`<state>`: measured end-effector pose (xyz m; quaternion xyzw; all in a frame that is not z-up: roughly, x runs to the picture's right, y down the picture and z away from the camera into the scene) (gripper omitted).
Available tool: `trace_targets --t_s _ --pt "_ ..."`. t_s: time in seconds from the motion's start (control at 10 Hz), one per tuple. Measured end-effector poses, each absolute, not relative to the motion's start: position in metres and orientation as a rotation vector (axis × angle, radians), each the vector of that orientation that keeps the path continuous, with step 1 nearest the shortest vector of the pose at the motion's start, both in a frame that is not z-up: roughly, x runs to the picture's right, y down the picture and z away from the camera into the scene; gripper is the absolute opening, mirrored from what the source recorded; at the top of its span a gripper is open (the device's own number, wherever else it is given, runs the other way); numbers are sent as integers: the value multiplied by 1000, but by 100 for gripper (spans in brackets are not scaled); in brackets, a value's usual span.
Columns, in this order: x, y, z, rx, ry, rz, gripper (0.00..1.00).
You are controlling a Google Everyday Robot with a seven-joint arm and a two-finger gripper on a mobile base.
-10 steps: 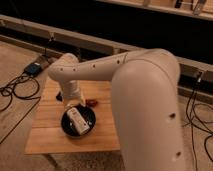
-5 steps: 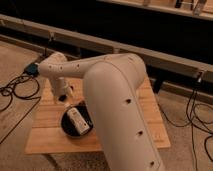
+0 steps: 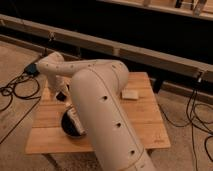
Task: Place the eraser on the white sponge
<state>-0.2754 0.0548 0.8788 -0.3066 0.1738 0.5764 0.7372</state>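
The white sponge (image 3: 131,94) is a small pale pad lying flat on the far right part of the wooden table (image 3: 145,125). My big white arm (image 3: 100,105) crosses the table's middle and bends at an elbow (image 3: 51,66) above the left side. From there the gripper (image 3: 60,95) hangs down, low over the table's left part, just beyond the black bowl (image 3: 69,126). It is far to the left of the sponge. The eraser is hidden from me. A dark patch under the gripper cannot be told from the gripper itself.
The black bowl holds a white object (image 3: 75,120) and stands near the table's front left. Cables (image 3: 15,92) lie on the floor at the left and more cables (image 3: 197,112) at the right. A dark railing (image 3: 150,55) runs behind the table.
The arm swung its elbow to the left and the gripper went from the bowl's rim toward the table's left side. The sponge, covered by the arm a second ago, now shows.
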Motion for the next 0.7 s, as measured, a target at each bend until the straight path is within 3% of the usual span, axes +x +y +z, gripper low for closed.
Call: trace_targets --t_s 0.7 --pt "-311 47 942 -691 324 1257 65"
